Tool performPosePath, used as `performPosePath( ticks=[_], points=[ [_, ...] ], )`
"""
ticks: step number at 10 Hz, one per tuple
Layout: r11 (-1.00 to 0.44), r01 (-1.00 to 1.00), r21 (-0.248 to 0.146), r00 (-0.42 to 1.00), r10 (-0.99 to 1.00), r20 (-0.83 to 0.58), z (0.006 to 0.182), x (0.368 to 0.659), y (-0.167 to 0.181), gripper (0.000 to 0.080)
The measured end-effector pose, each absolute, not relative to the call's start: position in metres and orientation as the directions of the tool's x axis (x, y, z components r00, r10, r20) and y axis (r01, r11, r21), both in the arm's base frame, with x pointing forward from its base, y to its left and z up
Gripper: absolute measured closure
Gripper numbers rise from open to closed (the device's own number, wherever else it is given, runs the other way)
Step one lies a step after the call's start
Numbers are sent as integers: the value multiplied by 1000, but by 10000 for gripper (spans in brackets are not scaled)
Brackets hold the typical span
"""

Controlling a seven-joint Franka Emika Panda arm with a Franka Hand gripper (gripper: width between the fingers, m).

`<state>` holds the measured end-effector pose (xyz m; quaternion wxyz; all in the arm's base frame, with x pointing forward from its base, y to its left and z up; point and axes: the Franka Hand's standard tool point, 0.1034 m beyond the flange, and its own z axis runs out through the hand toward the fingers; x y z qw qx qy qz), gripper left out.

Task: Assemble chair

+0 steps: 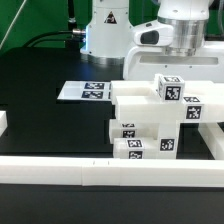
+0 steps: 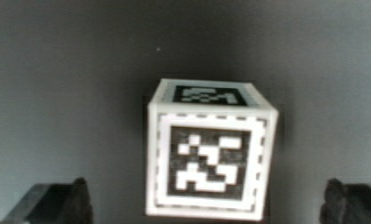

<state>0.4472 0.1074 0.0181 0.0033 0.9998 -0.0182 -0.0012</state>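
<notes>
Tool (image 2: 203, 205) is spread wide, gripping nothing, hanging right above a tagged white block (image 2: 208, 150) on the table.

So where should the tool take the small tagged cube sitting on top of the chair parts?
Probably from straight above, fingers closing on the small cube's two opposite side faces. It stands upright and proud of the chair parts, sides apparently clear, and the open tool hangs behind it, over another block.
</notes>
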Motion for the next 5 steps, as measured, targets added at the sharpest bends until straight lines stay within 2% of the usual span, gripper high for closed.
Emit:
performPosePath(
  ticks=[5],
  points=[
    [-999, -35, 17, 999, -36, -22, 8, 441, 105, 150]
  ],
)
